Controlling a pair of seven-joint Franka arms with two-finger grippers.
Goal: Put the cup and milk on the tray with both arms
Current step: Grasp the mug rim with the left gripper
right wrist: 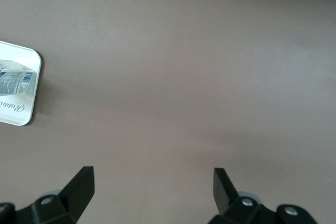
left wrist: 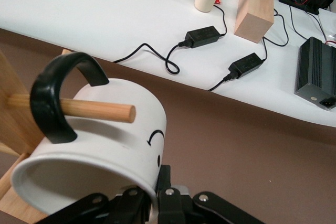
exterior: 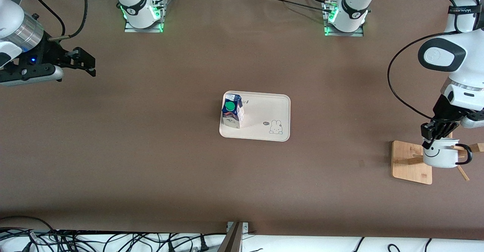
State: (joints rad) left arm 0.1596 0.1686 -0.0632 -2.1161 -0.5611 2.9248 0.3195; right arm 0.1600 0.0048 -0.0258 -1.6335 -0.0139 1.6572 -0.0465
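Observation:
The cup (exterior: pixel 440 156), a white mug with a black smiley face and black handle, hangs on a peg of the wooden rack at the left arm's end of the table. In the left wrist view the peg (left wrist: pixel 89 110) passes through the handle of the cup (left wrist: pixel 105 145). My left gripper (exterior: pixel 432 140) is shut on the cup's rim, one finger inside and one outside, also seen in its own view (left wrist: pixel 156 186). The milk (exterior: pixel 232 110) stands on the cream tray (exterior: pixel 264 110), at its right-arm end. My right gripper (exterior: pixel 85 61) is open and empty, waiting in the air over the right arm's end; its own view (right wrist: pixel 152 182) shows the milk (right wrist: pixel 16 77) and the tray's corner (right wrist: pixel 30 98).
The wooden rack's square base (exterior: pixel 410 161) lies on the brown table under the cup. Past the table edge in the left wrist view are a white surface, black power adapters (left wrist: pixel 202 35) and a wooden block (left wrist: pixel 255 6). Cables lie along the table's edge nearest the front camera.

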